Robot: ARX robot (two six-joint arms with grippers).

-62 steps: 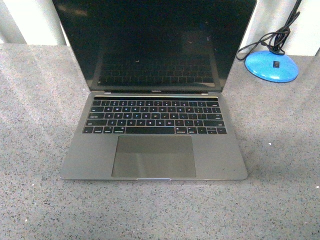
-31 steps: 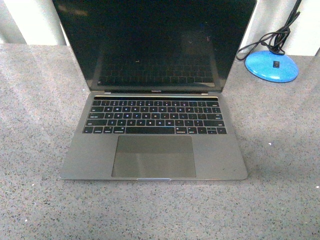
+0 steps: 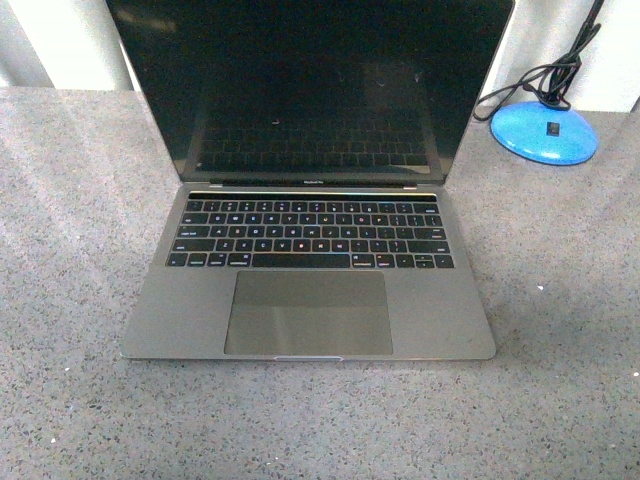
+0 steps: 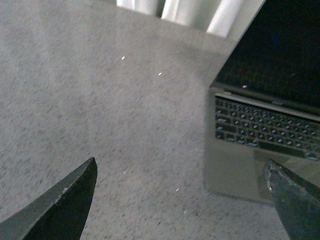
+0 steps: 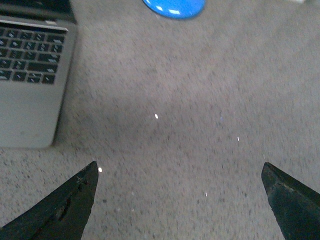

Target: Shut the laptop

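The laptop (image 3: pixel 310 260) is a slim grey one with black keys and a large trackpad. It stands open in the middle of the speckled grey table (image 3: pixel 70 300), its dark screen (image 3: pixel 310 80) upright at the back. Neither arm shows in the front view. My left gripper (image 4: pixel 180 172) is open and empty above the table beside the laptop's left front corner (image 4: pixel 235 170). My right gripper (image 5: pixel 179 175) is open and empty above the table beside the laptop's right front corner (image 5: pixel 30 120).
A blue round lamp base (image 3: pixel 544 131) with a black cable (image 3: pixel 545 70) sits at the back right of the table; it also shows in the right wrist view (image 5: pixel 175 7). White panels stand behind the table (image 3: pixel 70 45).
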